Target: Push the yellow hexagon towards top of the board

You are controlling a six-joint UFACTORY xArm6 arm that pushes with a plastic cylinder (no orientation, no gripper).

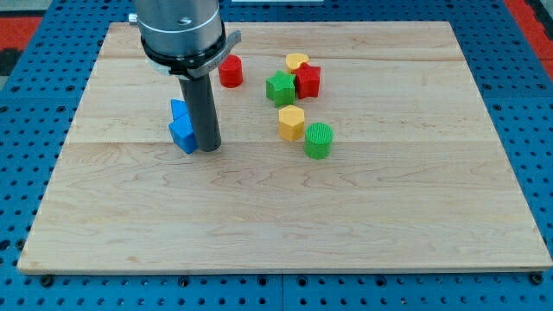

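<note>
- My tip (208,149) rests on the table (276,233) at the view's left of centre, touching or just beside the right side of a blue block (181,127) whose shape I cannot make out fully.
- There is no pincer on this arm, only the straight dark rod, so nothing opens or closes and nothing is gripped.
- The yellow hexagon (291,123) lies well off to the view's right of my tip and slightly nearer the view's top, apart from it with bare wood between.
- Just beside the hexagon, toward the view's bottom right, stands a green cylinder (318,140); whether they touch I cannot tell.
- Further toward the view's top from the hexagon sit a green block (280,88), a red block (308,81) and a yellow heart-like block (297,61), crowded together.
- A red cylinder (230,71) stands up and slightly right of my tip, apart from the rest.
- Step in hand, as I judge it: the approach, since the hexagon is not yet touched.
- The next move calls for bringing my tip round to the hexagon's bottom side, skirting the green cylinder, then pushing toward the view's top.
- The risk I see: the green block lies almost straight in the path, so the push may need a slight slant to the left.
</note>
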